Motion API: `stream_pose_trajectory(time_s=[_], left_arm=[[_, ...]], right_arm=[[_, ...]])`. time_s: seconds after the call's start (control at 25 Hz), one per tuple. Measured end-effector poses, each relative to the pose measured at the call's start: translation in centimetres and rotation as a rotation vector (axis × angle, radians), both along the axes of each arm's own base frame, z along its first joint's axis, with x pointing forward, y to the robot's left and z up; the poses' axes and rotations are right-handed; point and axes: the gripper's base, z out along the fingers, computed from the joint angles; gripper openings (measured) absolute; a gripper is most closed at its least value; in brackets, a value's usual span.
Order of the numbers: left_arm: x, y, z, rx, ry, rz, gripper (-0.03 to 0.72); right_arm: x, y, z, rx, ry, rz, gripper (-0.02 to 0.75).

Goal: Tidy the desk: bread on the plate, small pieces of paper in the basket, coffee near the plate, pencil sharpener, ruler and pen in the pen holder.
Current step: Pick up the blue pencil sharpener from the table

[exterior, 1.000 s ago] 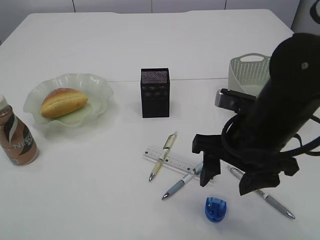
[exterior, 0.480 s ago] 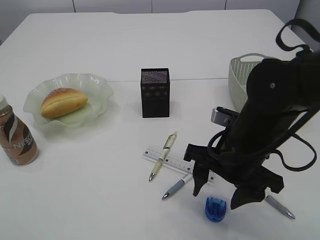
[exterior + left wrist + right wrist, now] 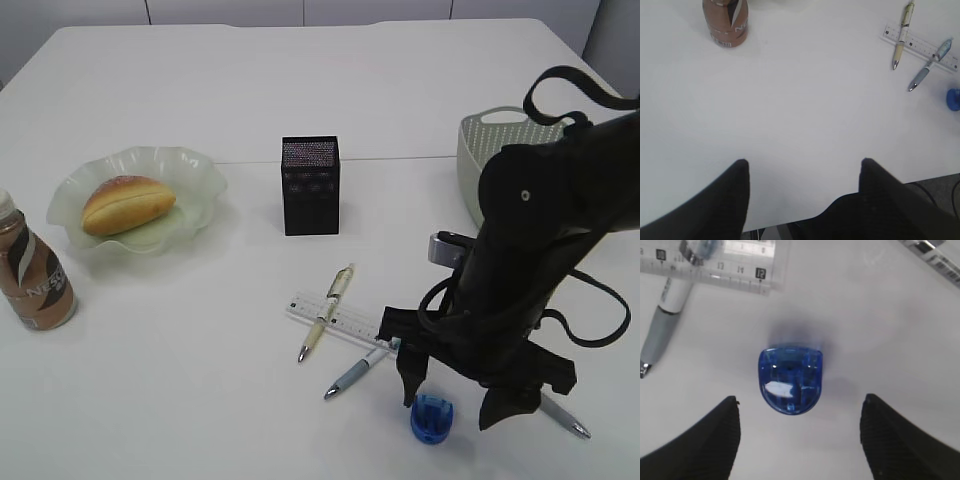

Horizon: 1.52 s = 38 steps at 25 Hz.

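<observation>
We have the right gripper (image 3: 455, 395) wide open and empty, straddling the sharpener (image 3: 431, 417) on the surface just below the ruler (image 3: 345, 322), lined up to grab it.

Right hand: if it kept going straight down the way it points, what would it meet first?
Most likely the blue pencil sharpener, which lies centred between the open fingers of the right hand, with the desk beneath it.

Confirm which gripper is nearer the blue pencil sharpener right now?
Right. The right gripper hangs open directly over the blue pencil sharpener, fingers on either side. The left gripper is far off at the desk's near edge, also open.
</observation>
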Motion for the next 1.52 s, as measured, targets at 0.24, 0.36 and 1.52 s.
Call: stream_pose_trajectory(time_s=[0.24,0.36,1.52], left_arm=[[0.0,0.0,0.0,0.0,0.0,0.0,0.498],[0.0,0.0,0.0,-0.002,0.0,0.0,0.498],[0.0,-0.1,0.0,-0.007,0.003,-0.002,0.497]], right_arm=[[0.1,0.0,-0.8,-0.012,0.024,-0.001,0.579],[0.3,0.1,-1.0,-0.011,0.005,0.0,0.579],[1.0,0.3,-2.7,-0.015,-0.02,-0.007,0.578]])
